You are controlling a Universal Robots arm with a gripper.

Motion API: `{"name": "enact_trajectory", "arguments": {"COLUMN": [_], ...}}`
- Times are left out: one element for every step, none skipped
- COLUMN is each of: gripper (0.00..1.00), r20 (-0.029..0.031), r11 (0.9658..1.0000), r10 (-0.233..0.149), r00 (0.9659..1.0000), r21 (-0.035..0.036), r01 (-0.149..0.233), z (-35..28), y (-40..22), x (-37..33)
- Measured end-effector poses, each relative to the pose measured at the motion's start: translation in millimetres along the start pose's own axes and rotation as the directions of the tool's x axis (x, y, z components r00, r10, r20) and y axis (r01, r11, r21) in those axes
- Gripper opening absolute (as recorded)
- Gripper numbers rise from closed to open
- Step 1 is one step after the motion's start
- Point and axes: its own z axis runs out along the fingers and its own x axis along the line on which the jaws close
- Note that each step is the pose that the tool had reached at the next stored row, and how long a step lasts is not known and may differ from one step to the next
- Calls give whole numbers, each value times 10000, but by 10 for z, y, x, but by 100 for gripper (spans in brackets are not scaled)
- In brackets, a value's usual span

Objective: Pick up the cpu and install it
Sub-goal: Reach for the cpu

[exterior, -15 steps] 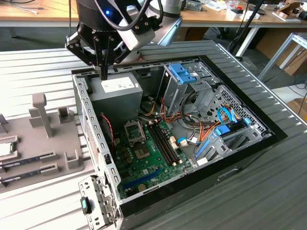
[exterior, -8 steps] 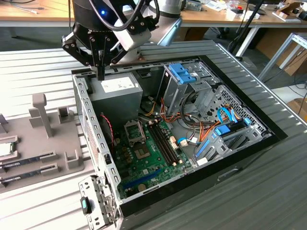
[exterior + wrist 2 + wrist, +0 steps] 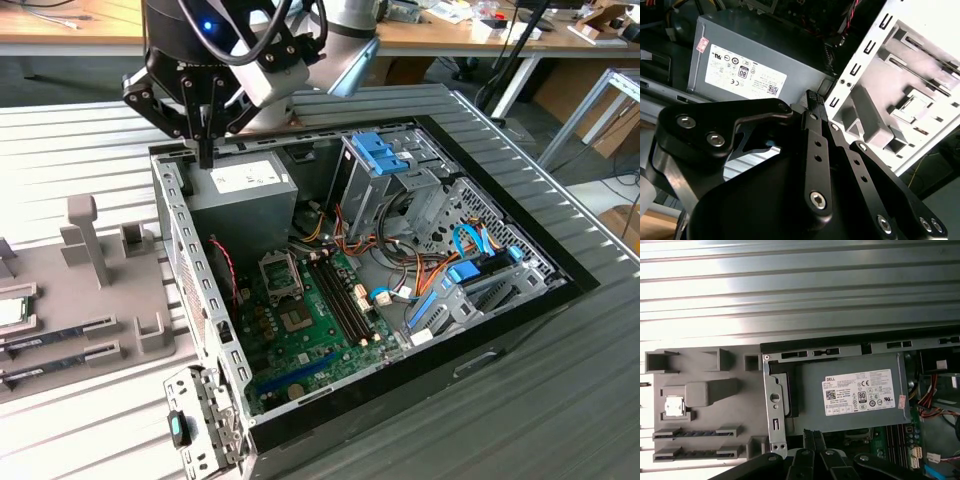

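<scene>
Claw (image 3: 206,158) points straight down above the power supply (image 3: 250,185), jaws together, holding nothing.

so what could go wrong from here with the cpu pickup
1. The gripper hangs low by the case wall and power supply, so a sideways move could clip them.
2. The cpu sits in a tray pocket near raised posts. A poorly aligned approach may knock those.

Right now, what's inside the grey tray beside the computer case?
In the first wrist view, the grey tray holds the cpu in a pocket and two memory sticks in slots; their undersides are hidden.
</scene>
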Motion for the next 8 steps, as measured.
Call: {"name": "enact_trajectory", "arguments": {"gripper": [11, 11, 11, 11, 11, 11, 11, 11], "r20": [1, 0, 1, 1, 1, 1, 0, 0], "r11": [10000, 10000, 10000, 10000, 10000, 10000, 10000, 10000], "r10": [-1, 0, 0, 0, 0, 0, 0, 0], "r00": [10000, 10000, 10000, 10000, 10000, 10000, 10000, 10000], "r21": [-1, 0, -1, -1, 0, -1, 0, 0], "r01": [1, 0, 0, 0, 0, 0, 0, 0], "z": [0, 0, 0, -1, -1, -1, -2, -2], "y": [-1, -1, -2, -3, -4, -5, -5, -6], "x": [6, 16, 26, 38, 51, 63, 74, 79]}}
